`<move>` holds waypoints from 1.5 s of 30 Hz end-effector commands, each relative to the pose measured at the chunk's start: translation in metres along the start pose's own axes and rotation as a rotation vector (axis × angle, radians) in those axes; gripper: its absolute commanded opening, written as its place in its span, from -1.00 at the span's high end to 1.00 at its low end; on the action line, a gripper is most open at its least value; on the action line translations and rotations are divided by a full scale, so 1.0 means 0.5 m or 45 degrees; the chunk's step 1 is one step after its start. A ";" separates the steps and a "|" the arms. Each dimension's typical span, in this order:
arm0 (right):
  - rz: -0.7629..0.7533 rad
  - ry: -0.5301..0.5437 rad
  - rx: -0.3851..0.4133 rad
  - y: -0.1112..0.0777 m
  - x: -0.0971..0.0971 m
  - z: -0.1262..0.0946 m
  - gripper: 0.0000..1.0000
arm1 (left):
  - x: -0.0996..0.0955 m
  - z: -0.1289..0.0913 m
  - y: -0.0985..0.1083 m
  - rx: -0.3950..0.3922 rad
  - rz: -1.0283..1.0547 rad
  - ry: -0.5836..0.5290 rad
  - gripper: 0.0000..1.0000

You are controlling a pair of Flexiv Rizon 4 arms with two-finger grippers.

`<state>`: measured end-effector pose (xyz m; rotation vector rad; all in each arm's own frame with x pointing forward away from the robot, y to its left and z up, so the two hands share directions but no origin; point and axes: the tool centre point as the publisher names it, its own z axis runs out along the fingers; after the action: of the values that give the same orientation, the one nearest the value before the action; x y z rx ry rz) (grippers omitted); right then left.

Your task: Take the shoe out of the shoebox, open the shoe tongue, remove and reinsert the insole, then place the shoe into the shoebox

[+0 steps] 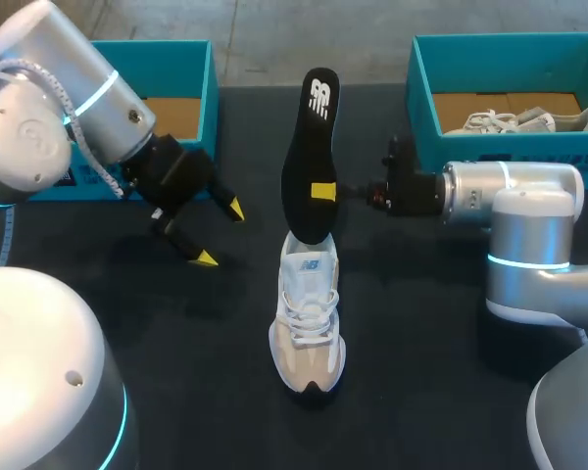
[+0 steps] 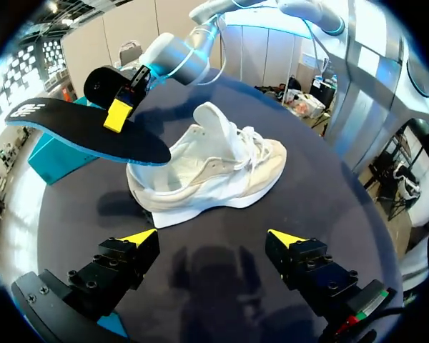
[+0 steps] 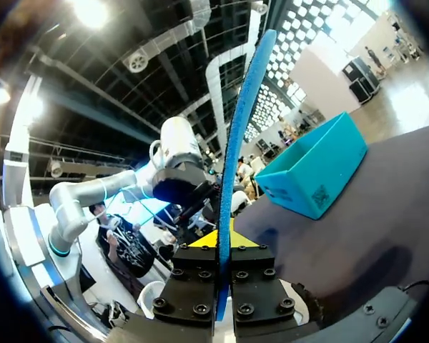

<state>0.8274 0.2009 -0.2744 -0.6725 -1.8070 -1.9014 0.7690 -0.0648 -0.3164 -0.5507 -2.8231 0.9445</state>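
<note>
Dark tabletop (image 1: pixel 176 372): white lace-up sneaker (image 1: pixel 308 313) unboxed, our right gripper (image 1: pixel 323 192) pinching its black foam insole (image 1: pixel 312 147), left gripper (image 1: pixel 220 233) agape; reinsertion, boxing remain.

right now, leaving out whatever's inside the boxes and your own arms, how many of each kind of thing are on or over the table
shoeboxes: 2
shoe: 1
insole: 1
total: 4

My left arm (image 1: pixel 49 98) and right arm (image 1: pixel 514 196): silver cylinders, cyan light rings; black screw-studded fingers (image 2: pixel 121 266), yellow-tipped; speckled cable (image 1: pixel 96 168) on left.
</note>
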 end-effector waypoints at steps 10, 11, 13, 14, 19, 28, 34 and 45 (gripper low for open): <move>-0.012 0.038 0.013 -0.019 -0.015 0.007 1.00 | -0.025 0.016 0.007 -0.008 -0.042 0.028 -1.00; -0.012 0.038 0.013 -0.019 -0.015 0.007 1.00 | -0.025 0.016 0.007 -0.008 -0.042 0.028 -1.00; -0.012 0.038 0.013 -0.019 -0.015 0.007 1.00 | -0.025 0.016 0.007 -0.008 -0.042 0.028 -1.00; -0.012 0.038 0.013 -0.019 -0.015 0.007 1.00 | -0.025 0.016 0.007 -0.008 -0.042 0.028 -1.00; -0.009 0.046 0.010 -0.024 -0.023 0.009 1.00 | -0.030 0.033 0.008 -0.016 -0.064 0.040 -1.00; -0.072 0.009 0.027 -0.031 -0.025 0.015 1.00 | -0.049 0.049 0.007 -0.057 -0.107 0.040 -1.00; -0.077 -0.005 0.049 -0.034 -0.021 0.020 1.00 | -0.053 0.059 0.011 -0.063 -0.122 0.053 -1.00; -0.078 -0.135 0.050 -0.044 0.000 0.019 1.00 | -0.056 0.074 0.027 -0.072 -0.166 0.058 -1.00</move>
<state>0.8249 0.2098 -0.2974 -0.6650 -1.9172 -1.8869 0.7895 -0.0839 -0.3506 -0.3856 -2.8129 0.8255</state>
